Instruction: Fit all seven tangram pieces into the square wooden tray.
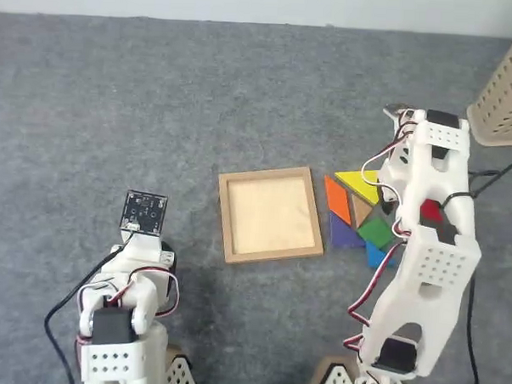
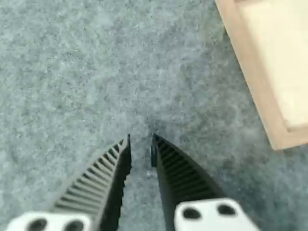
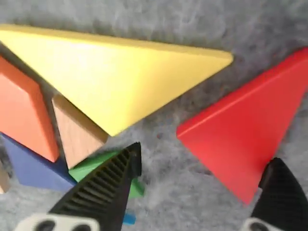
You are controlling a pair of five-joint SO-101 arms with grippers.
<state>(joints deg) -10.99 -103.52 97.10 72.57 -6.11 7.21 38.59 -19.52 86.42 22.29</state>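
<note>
Beside the right edge of the square wooden tray (image 1: 223, 218), on the grey-carpeted table (image 1: 116, 92), the tangram pieces (image 1: 359, 215) are lying in a tight cluster, all of them outside the tray.

The right end effector (image 3: 206, 159) is hovering low over the right part of that cluster. Its fingers are spread wide and are grasping nothing. One black fingertip (image 3: 127, 161) is sitting over a corner of the green piece (image 3: 94, 166). The other is sitting at the outer edge of the red triangle (image 3: 245, 130). A corner of the red triangle and a strip of grey table are lying in the gap between them.

The yellow triangle (image 3: 115, 82) is lying just beyond the fingertips, with a narrow band of carpet separating it from the red one. A small natural-wood piece (image 3: 77, 132) is touching the yellow triangle's edge. The orange piece (image 3: 21, 110) is pressing against the wood piece's other side. A dark blue piece (image 3: 33, 168) is lying beside the green one.

The left end effector (image 2: 140, 142) is hanging over carpet to the tray's left, near one tray corner and well apart from the pieces. Its fingers are drawn almost together, leaving a narrow slit, and are clenching nothing.

A beige perforated basket (image 1: 507, 92) is standing at the table's far right.
</note>
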